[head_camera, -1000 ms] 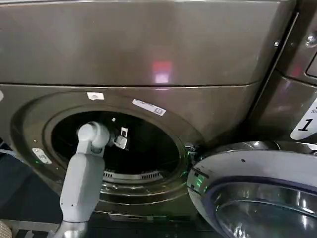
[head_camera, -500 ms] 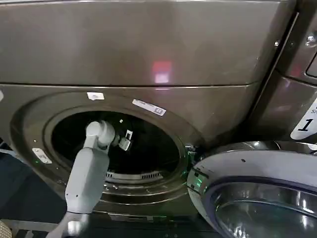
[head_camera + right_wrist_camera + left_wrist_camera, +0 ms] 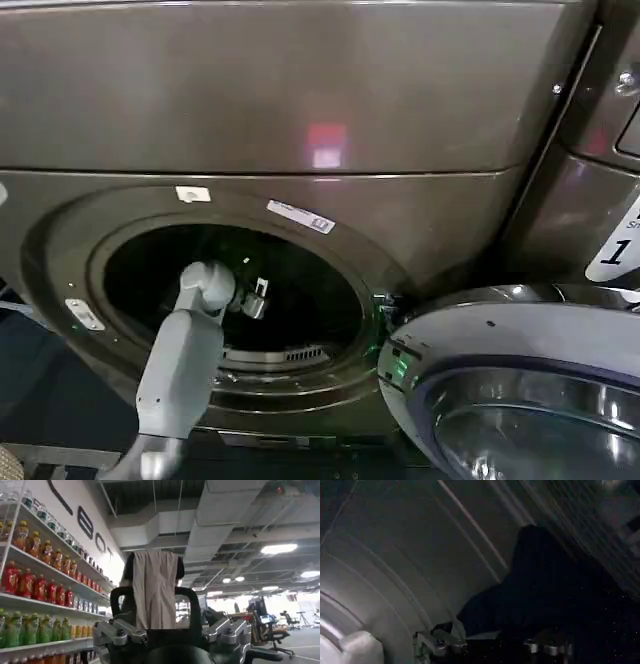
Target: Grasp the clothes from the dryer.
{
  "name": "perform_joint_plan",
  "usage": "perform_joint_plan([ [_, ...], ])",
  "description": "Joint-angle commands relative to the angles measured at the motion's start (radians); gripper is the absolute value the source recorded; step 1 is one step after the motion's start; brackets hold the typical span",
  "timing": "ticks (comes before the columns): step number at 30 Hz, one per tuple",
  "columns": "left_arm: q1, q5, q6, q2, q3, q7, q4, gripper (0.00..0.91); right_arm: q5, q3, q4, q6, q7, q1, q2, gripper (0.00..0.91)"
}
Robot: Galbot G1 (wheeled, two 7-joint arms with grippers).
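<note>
The dryer [image 3: 300, 100] stands in front of me, its round porthole [image 3: 300, 300] open and dark. My left arm reaches in through the opening, and my left gripper [image 3: 256, 298] hangs inside the drum. In the left wrist view a dark piece of clothes [image 3: 540, 590] lies against the ribbed drum wall [image 3: 395, 570], just ahead of the gripper. My right gripper [image 3: 154, 567] is away from the dryer, empty, before a pale beige cloth [image 3: 155, 595] that hangs down over the back of a black chair.
The dryer's silver-rimmed glass door [image 3: 520, 390] is swung open at the lower right, close to the porthole. A like machine [image 3: 600, 150] stands to the right. Behind the right gripper are shelves of drink bottles [image 3: 30, 580] and an open hall.
My left arm has shifted a little to the right and lower, carrying the gripper further into the drum. The door has not moved.
</note>
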State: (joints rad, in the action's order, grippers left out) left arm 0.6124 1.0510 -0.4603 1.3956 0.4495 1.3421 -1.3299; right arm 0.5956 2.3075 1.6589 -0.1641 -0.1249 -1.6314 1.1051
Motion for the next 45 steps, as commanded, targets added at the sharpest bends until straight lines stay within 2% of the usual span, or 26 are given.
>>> perform_joint_plan([
  [1,0.011,-0.01,0.01,0.001,0.001,0.006,0.043,0.068,0.0,0.0,0.001,0.0,0.0,-0.001,0.0,0.907],
  [2,0.011,-0.028,0.013,0.0,0.0,0.006,0.045,0.0,0.0,0.0,0.001,0.0,0.0,-0.001,-0.001,0.907],
  [7,0.013,-0.101,0.015,-0.004,-0.002,0.006,0.041,0.0,-0.001,-0.004,0.003,0.001,0.0,0.001,0.001,0.907],
  [22,0.006,-0.159,0.037,-0.001,0.001,0.005,0.048,0.0,0.001,-0.007,-0.001,0.001,0.004,0.001,-0.001,0.907],
  [27,0.003,-0.232,0.138,0.0,0.019,-0.022,0.019,0.0,0.006,-0.017,0.004,-0.006,0.018,-0.002,0.003,0.907],
  [30,-0.019,-0.34,0.158,0.001,0.029,-0.176,0.014,0.0,0.008,-0.026,0.013,-0.004,0.022,0.001,0.006,0.907],
  [31,-0.026,-0.38,0.179,0.003,0.033,-0.234,0.01,0.0,0.006,-0.026,0.021,-0.023,0.019,0.002,0.006,0.907],
  [32,-0.029,-0.443,0.196,0.007,0.038,-0.303,0.001,0.0,0.01,-0.021,0.037,-0.089,0.015,0.004,0.006,0.907],
  [34,-0.029,-0.493,0.234,0.012,0.045,-0.388,-0.025,0.0,0.024,-0.019,0.049,-0.112,0.006,0.005,0.005,0.907],
  [36,-0.024,-0.538,0.277,0.021,0.052,-0.477,-0.052,0.0,0.017,-0.033,0.029,-0.011,0.013,0.006,0.005,0.907],
  [37,-0.025,-0.555,0.29,0.026,0.049,-0.565,-0.056,0.0,0.009,-0.039,0.026,0.004,0.015,0.006,0.007,0.907],
  [45,0.003,-0.684,0.509,0.089,0.041,-1.021,-0.165,0.0,0.005,-0.046,0.031,0.003,0.023,0.013,0.015,0.907],
])
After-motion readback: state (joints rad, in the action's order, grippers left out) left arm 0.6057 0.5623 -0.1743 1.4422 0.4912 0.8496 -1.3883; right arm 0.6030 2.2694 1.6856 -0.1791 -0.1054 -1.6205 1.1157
